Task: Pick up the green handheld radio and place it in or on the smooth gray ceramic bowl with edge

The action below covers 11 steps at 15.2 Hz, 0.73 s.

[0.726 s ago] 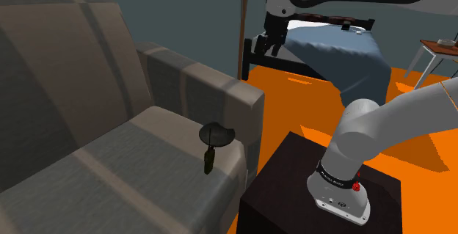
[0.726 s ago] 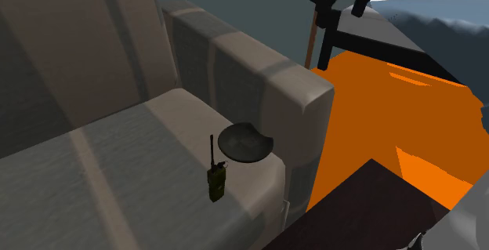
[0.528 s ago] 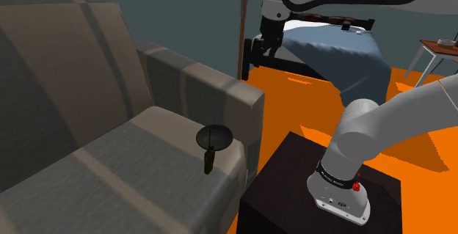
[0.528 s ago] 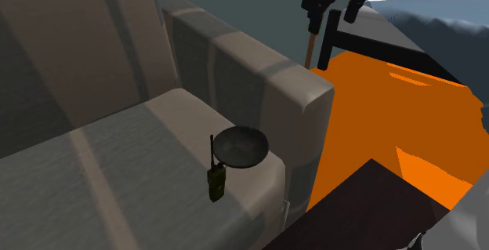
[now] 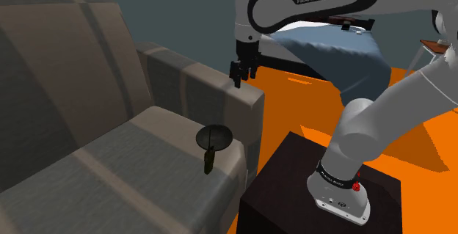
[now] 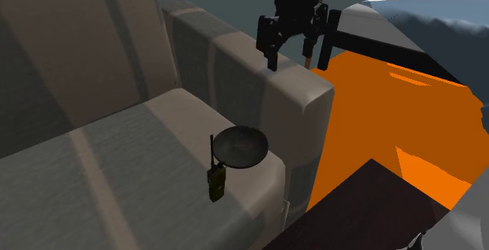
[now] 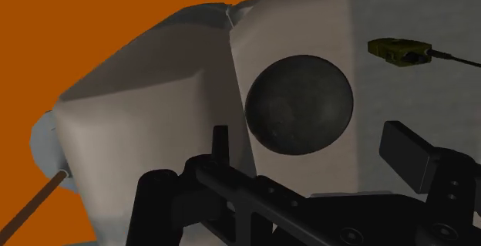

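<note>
**Q:** While the green handheld radio (image 6: 215, 182) rests on the grey sofa seat (image 6: 133, 154), just beside the dark grey round bowl (image 6: 243, 146), how far along is the task?

**A:** Nothing is done, as judged: the radio is ungrasped and the bowl empty. The all-black two-finger gripper (image 6: 295, 52) hangs above the sofa armrest (image 6: 294, 92), well apart from both, fingers spread, holding nothing. Approach, grasp, lift and placing remain.

**Q:** What does one view add?

**A:** Wrist view looks into the bowl's bare inside; exterior views show the gripper's height above it
</note>
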Motion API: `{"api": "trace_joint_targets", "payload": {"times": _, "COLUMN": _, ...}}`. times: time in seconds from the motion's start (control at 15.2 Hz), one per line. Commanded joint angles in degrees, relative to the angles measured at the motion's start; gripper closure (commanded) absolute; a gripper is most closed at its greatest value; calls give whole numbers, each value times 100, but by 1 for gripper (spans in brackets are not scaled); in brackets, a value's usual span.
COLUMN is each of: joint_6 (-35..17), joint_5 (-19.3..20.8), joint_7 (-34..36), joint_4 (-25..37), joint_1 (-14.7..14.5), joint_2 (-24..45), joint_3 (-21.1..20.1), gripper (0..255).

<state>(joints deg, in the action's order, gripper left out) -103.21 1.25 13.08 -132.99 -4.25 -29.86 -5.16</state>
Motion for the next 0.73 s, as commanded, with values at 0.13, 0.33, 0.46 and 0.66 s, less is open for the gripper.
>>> {"api": "trace_joint_targets", "payload": {"times": 0.13, "joint_6": -268, "joint_5": -191, "joint_7": 184, "joint_4": 37, "joint_1": -141, "joint_2": 667, "joint_3": -194, "gripper": 0}}
{"api": "trace_joint_targets", "payload": {"times": 0.33, "joint_6": -425, "joint_5": -326, "joint_7": 322, "joint_4": 154, "joint_1": -252, "joint_2": 1203, "joint_3": -343, "gripper": 0}}
{"api": "trace_joint_targets", "payload": {"times": 0.46, "joint_6": -522, "joint_5": -410, "joint_7": 410, "joint_4": 254, "joint_1": -325, "joint_2": 1571, "joint_3": -440, "gripper": 0}}
{"api": "trace_joint_targets", "payload": {"times": 0.66, "joint_6": -653, "joint_5": -526, "joint_7": 537, "joint_4": 436, "joint_1": -435, "joint_2": 2135, "joint_3": -580, "gripper": 0}}
